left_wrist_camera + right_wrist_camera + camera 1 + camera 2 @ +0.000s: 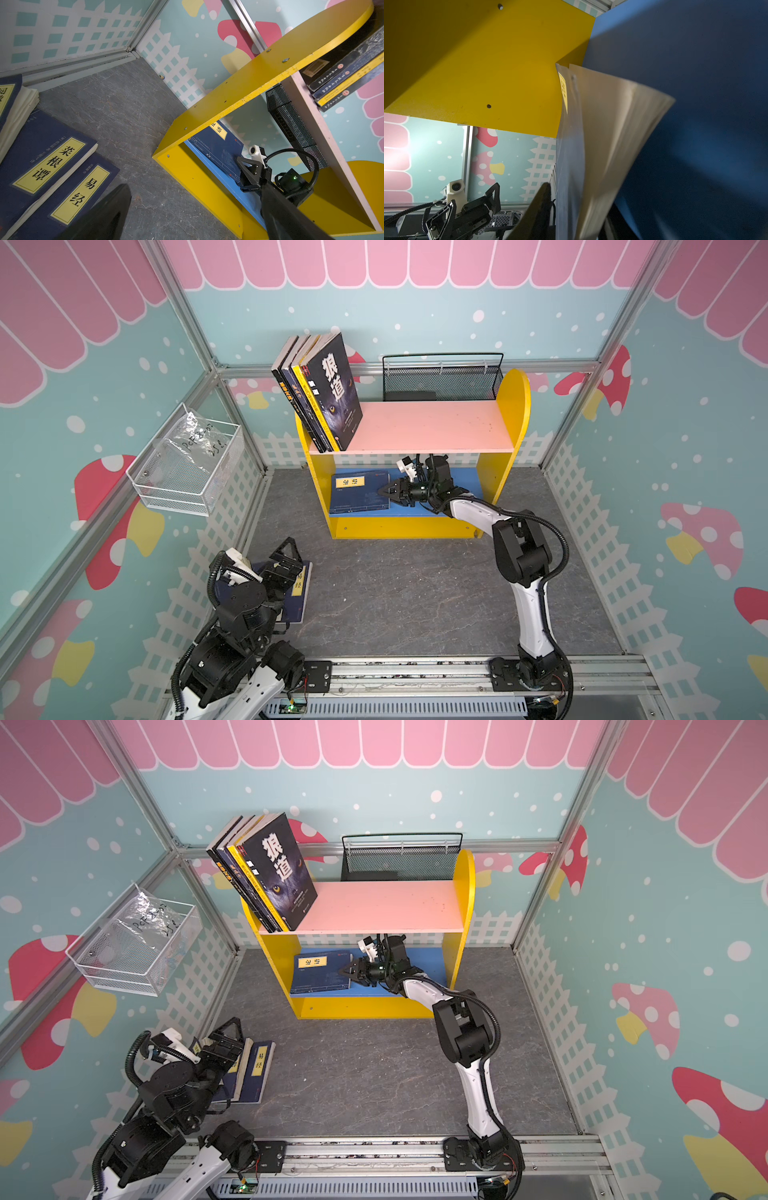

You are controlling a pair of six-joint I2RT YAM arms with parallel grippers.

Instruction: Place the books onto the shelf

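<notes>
The shelf (428, 425) stands at the back, with several books (324, 393) leaning at the left end of its pink upper board. A navy book (359, 491) with a yellow label lies on the blue lower board. My right gripper (384, 490) reaches into that tier. In the right wrist view the book's edge (571, 166) and fanned, blurred pages sit between the right gripper's (577, 199) parted jaws, and a thin gap shows beside one finger. My left gripper (286, 560) hangs wide open and empty over navy books (257, 1073) on the floor at the front left, three of them in the left wrist view (47, 160).
A black mesh basket (442, 377) sits behind the shelf. On the left wall hangs a white wire basket (187, 464) holding a plastic bag. The arms' mounting rail (415, 672) runs along the front edge. Grey floor (395, 593) lies between the shelf and the rail.
</notes>
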